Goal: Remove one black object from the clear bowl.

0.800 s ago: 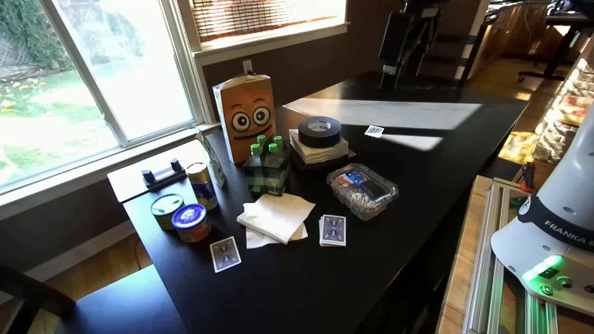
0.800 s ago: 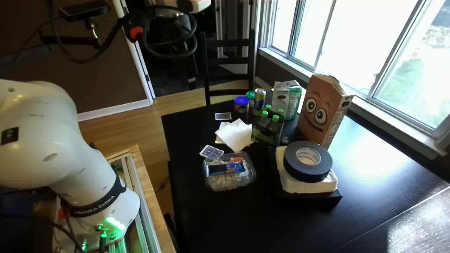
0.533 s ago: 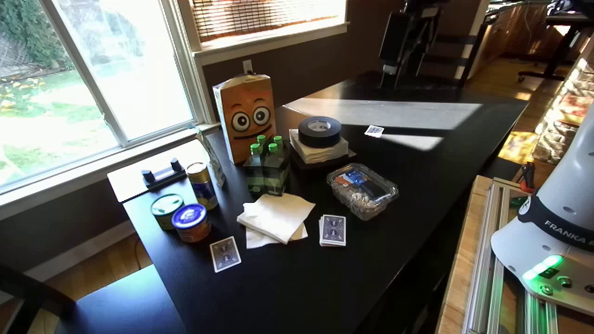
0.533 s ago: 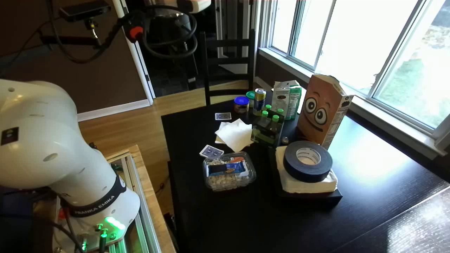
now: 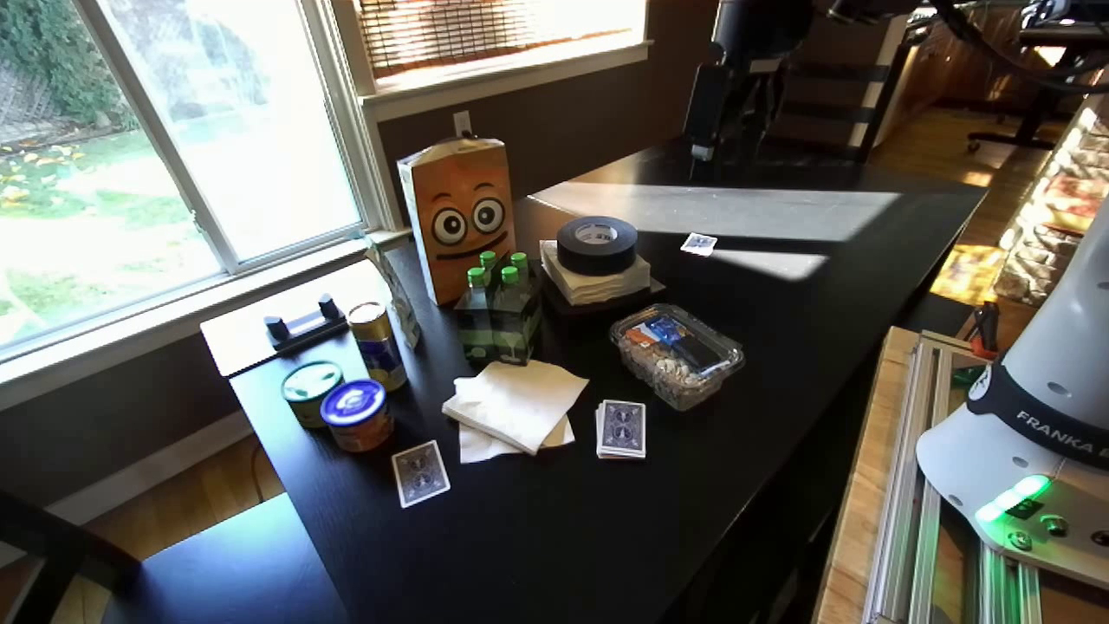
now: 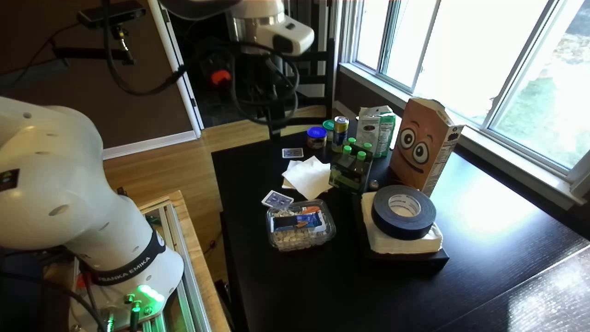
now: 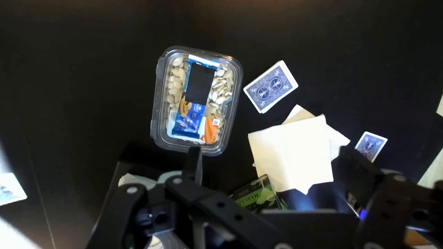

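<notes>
- Left in the wrist view: the clear bowl (image 7: 157,103), a see-through dish of pale seeds (image 7: 219,84), on a dark table (image 7: 86,86).
- Inside it, the black object (image 7: 199,83): flat, oblong, with blue wrapping (image 7: 188,124) showing past both ends. Its long axis runs nearly straight up the view, top leaning right, along the bowl's long sides.
- Right and lower: the claw (image 7: 271,159), jaws spread wide, holding nothing. Reaching the object likely means going left and upward here, lowering, then pinching across its narrow width.
</notes>
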Action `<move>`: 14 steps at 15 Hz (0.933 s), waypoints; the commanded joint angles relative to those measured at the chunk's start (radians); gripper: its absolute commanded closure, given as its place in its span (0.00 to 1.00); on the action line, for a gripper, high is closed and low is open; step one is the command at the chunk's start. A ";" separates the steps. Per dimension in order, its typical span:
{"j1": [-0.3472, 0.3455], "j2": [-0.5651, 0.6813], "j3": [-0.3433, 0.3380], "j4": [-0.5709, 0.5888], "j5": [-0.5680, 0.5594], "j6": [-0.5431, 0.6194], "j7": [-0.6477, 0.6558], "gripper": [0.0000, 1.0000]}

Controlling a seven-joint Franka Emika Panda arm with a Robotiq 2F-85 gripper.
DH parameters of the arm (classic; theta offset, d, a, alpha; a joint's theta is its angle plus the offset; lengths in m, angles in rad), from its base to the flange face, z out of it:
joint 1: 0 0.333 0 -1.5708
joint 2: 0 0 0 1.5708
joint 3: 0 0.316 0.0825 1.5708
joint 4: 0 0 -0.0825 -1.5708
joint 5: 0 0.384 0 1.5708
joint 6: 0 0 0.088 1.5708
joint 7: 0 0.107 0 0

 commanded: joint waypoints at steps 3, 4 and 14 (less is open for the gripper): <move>-0.059 0.324 -0.175 0.088 0.047 0.093 -0.132 0.00; -0.084 0.363 -0.171 0.080 0.040 0.169 -0.072 0.00; -0.234 0.617 -0.051 0.047 -0.196 0.615 0.518 0.00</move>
